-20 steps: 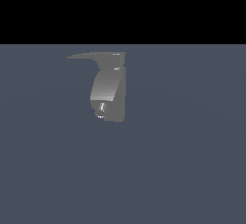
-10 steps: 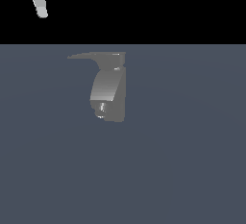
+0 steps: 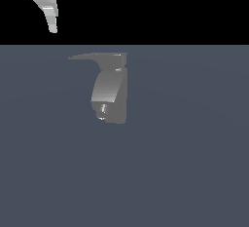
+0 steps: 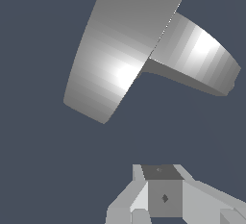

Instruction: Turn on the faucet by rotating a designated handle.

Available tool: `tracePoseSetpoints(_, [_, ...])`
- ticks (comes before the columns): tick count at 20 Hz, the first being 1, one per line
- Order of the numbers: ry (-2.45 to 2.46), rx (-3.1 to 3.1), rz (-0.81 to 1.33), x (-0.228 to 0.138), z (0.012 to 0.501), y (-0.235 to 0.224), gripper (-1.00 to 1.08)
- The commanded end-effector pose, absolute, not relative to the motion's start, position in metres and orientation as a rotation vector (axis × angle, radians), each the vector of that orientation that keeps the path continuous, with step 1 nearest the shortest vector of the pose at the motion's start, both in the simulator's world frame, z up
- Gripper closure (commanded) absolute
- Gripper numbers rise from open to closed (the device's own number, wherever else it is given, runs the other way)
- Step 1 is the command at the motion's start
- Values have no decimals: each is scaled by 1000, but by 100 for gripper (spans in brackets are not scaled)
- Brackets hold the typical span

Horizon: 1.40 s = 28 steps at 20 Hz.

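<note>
- The largest thing I see in the exterior view is a flat slate-grey floor [image 3: 194, 162] filling the lower three quarters of the frame, with plain black above it.
- The faucet [image 3: 115, 94] stands a little left of centre in the exterior view, just below the line where floor meets black. It is a blocky grey body with a curved spout bending down to a small shiny nozzle [image 3: 102, 109].
- In the wrist view the faucet fills the upper half as a broad curved grey shape, seen from above.
- The handle [image 3: 92, 56] is a thin tapering blade on top of the faucet, pointing toward the exterior view's left, with its narrow tip free.
- My gripper [image 3: 51, 24] shows in the upper left of the exterior view, white against the black, well apart from the handle and up and to the left of its tip.
- In the wrist view the gripper's fingers [image 4: 140, 204] sit at the bottom centre, nothing between them. I cannot tell how wide they stand.
- My judgement: I am on the approach. To do it well, I should come down beside the blade's narrow tip, where leverage is greatest, then push sideways around the pivot rather than pressing down.
</note>
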<state>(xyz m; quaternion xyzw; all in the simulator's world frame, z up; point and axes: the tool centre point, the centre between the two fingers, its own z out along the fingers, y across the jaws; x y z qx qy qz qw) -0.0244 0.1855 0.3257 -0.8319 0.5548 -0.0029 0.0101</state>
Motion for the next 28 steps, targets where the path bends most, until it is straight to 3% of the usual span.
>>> tracePoseSetpoints(1, [1799,-2553,-9,-11,319,186,108])
tracePoseSetpoints(18, [2264,-2175,-7,88,266,167,108])
tracePoseSetpoints(28, [2399,-2030,-2,119,250,152,108])
